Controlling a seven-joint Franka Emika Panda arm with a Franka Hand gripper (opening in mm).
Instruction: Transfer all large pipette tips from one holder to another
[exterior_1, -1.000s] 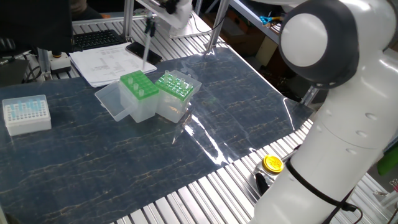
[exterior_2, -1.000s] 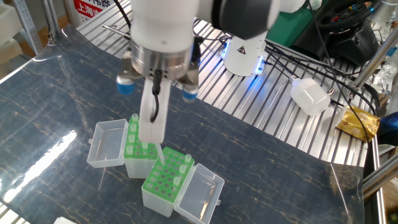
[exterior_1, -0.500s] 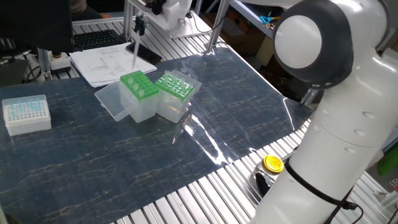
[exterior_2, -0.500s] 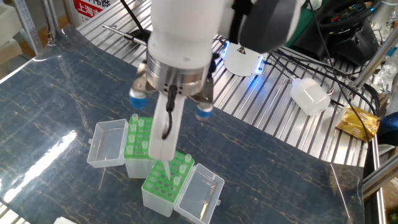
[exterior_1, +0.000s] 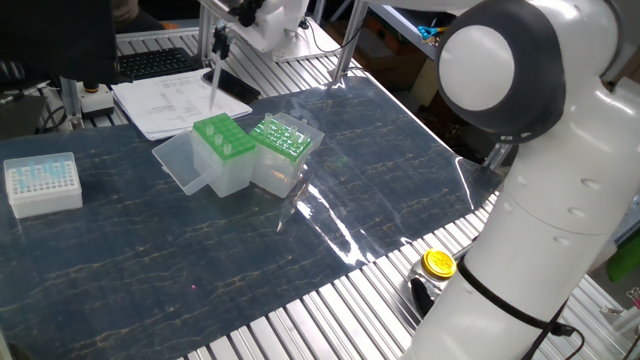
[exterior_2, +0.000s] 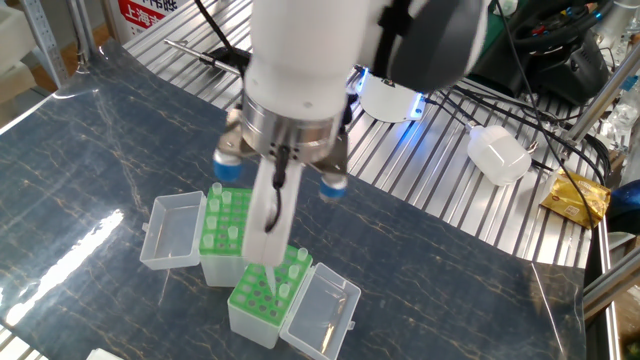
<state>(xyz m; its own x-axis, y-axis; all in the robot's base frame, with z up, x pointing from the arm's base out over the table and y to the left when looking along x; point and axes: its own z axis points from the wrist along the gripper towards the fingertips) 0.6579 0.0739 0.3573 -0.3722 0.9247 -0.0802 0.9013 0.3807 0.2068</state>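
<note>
I count two green holders (exterior_2: 228, 228) (exterior_2: 268, 288) side by side; my gripper (exterior_2: 262, 262) above them grips one large pipette tip (exterior_1: 214, 82).

Marbled table (exterior_1: 400, 170) bearing tip boxes (exterior_1: 235, 150)

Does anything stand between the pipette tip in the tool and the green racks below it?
Nothing visible does. The tool holds the pipette tip in free air above the green racks; their lids hang open to the sides, away from its path.
</note>
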